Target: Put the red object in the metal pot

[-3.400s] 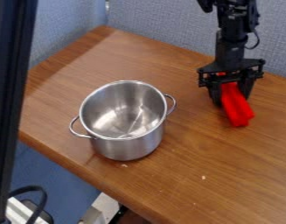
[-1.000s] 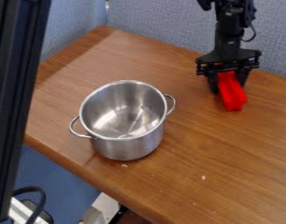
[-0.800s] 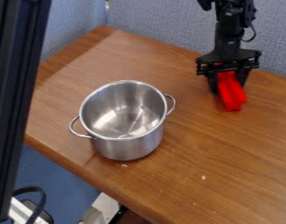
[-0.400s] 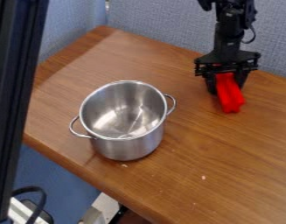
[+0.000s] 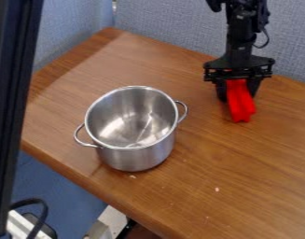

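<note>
The red block (image 5: 241, 101) is gripped by the black gripper (image 5: 237, 85); transfer into the stainless-steel pot (image 5: 131, 161) is left.

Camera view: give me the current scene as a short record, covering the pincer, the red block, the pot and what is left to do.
pincer: shut, at the far side of the table
red block: at the pincer, its near end sticking out toward the camera
block's underside: contact with the table cannot be told
metal pot: upright, nearer the camera than the block, its visible inside bare
pot handles: two, on opposite sides
block and pot: apart
left to do: block into pot
</note>
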{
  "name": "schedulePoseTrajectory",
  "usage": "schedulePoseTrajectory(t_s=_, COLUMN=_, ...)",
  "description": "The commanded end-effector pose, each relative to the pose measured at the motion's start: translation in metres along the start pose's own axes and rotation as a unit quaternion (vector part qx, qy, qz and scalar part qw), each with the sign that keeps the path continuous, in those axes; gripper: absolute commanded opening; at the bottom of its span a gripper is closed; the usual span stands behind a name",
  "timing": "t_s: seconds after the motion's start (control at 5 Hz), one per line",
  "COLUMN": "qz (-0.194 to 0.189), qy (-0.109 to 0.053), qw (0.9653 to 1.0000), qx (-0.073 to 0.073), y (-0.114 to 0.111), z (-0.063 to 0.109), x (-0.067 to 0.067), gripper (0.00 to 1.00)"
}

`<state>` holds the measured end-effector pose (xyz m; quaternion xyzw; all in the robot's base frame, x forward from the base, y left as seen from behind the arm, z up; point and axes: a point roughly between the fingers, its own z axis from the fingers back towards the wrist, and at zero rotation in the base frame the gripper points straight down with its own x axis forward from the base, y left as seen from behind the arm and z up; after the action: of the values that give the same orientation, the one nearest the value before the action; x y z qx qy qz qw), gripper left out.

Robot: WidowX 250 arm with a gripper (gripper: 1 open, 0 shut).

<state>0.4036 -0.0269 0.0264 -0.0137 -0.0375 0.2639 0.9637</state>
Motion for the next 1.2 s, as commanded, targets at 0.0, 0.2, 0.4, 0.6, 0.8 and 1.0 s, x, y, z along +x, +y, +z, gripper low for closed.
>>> schedulePoseTrajectory(t_s=0.0, qz=-0.007, qy=-0.018, qw=0.9998, qx=-0.004, y=0.019, z=0.013, x=0.012, gripper=0.00)
schedulePoseTrajectory(t_s=0.2, qz=-0.025, qy=-0.021, qw=0.9994, qx=-0.003, y=0.012, z=0.015, x=0.012, gripper=0.00)
schedulePoseTrajectory(t_s=0.4, qz=-0.045, qy=-0.026, qw=0.9987, qx=-0.001, y=0.006, z=0.018, x=0.011, gripper=0.00)
schedulePoseTrajectory(t_s=0.6, qz=-0.032, qy=-0.032, qw=0.9990, qx=0.004, y=0.018, z=0.013, x=0.010, gripper=0.00)
schedulePoseTrajectory(t_s=0.8, qz=-0.020, qy=-0.038, qw=0.9990, qx=0.010, y=0.028, z=0.010, x=0.010, gripper=0.00)
schedulePoseTrajectory(t_s=1.0, qz=-0.013, qy=-0.043, qw=0.9989, qx=0.014, y=0.025, z=0.012, x=0.006, gripper=0.00)
